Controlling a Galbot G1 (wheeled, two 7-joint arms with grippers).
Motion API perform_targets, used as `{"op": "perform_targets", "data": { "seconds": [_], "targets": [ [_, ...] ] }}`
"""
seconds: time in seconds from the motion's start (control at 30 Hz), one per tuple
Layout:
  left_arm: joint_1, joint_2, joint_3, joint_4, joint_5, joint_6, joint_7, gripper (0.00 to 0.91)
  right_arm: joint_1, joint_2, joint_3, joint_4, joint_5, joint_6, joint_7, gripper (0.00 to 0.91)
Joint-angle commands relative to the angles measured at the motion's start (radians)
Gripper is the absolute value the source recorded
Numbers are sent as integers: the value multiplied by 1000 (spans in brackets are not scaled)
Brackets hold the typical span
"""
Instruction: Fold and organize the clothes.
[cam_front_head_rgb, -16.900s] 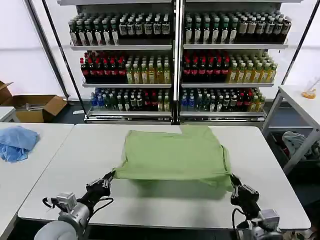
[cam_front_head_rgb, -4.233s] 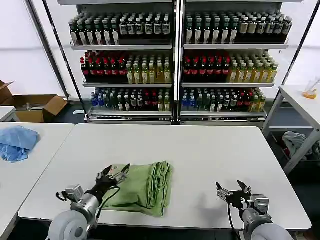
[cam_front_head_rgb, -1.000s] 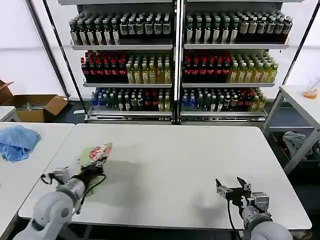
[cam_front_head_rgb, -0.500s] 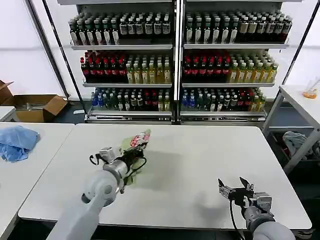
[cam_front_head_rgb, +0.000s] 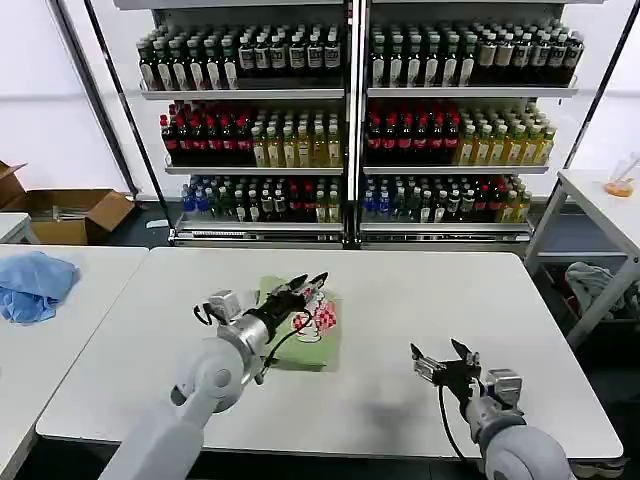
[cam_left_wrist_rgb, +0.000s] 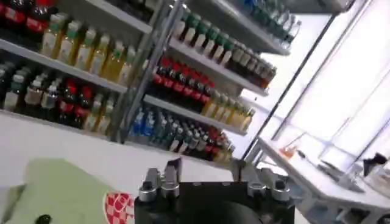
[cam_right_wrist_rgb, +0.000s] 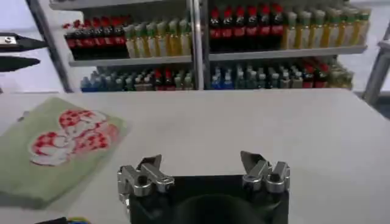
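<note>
The folded green shirt is lying print-up near the white table's middle, directly beneath the left gripper hovering spread apart, while the right gripper, also splayed, is moving by the table's near edge

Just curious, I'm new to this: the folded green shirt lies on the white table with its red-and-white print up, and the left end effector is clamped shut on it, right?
Not quite. The left end effector is open above the folded green shirt, as the head view shows. The shirt does lie on the white table, print up.
</note>
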Motion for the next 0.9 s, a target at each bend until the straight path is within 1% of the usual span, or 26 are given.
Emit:
{"op": "perform_targets", "data": {
  "seconds": [0.03, 0.07, 0.13, 0.17, 0.27, 0.33, 0.4, 0.5, 0.77, 0.8, 0.83, 0.87, 0.9],
  "targets": [
    [256, 103, -371, -156, -70, -29, 6, 907, 378, 61, -259, -172, 303, -12, 45, 907],
    [295, 107, -410, -159, -53, -31, 7, 907, 439, 79, -284, -222, 341, -22, 53, 907],
    [344, 108, -450, -169, -33, -34, 10, 907, 481, 103, -314, -265, 375, -27, 66, 907],
    [379, 107, -473, -180, -15, -37, 12, 907, 523, 130, -347, -306, 411, -29, 90, 907],
    [455, 95, -519, -212, 4, -41, 16, 907, 563, 174, -394, -346, 435, -30, 99, 907],
    [477, 88, -533, -224, 6, -42, 17, 907, 576, 193, -418, -366, 449, -30, 104, 907],
    [491, 78, -542, -235, 12, -42, 15, 907, 600, 234, -453, -449, 454, -29, 124, 907],
    [500, 75, -545, -248, 25, -41, 14, 907, 617, 269, -466, -526, 455, -29, 147, 907],
    [520, 64, -542, -248, 31, -41, 14, 907, 611, 295, -468, -599, 441, -28, 206, 907],
    [521, 60, -540, -248, 34, -41, 14, 907, 613, 300, -468, -610, 441, -28, 211, 816],
    [521, 58, -538, -249, 37, -41, 14, 907, 616, 304, -467, -618, 442, -28, 214, 756],
    [521, 56, -536, -249, 40, -41, 14, 907, 618, 310, -466, -629, 443, -28, 217, 595],
    [521, 54, -535, -248, 41, -41, 14, 907, 620, 313, -466, -634, 443, -28, 217, 403]
  ]
}}
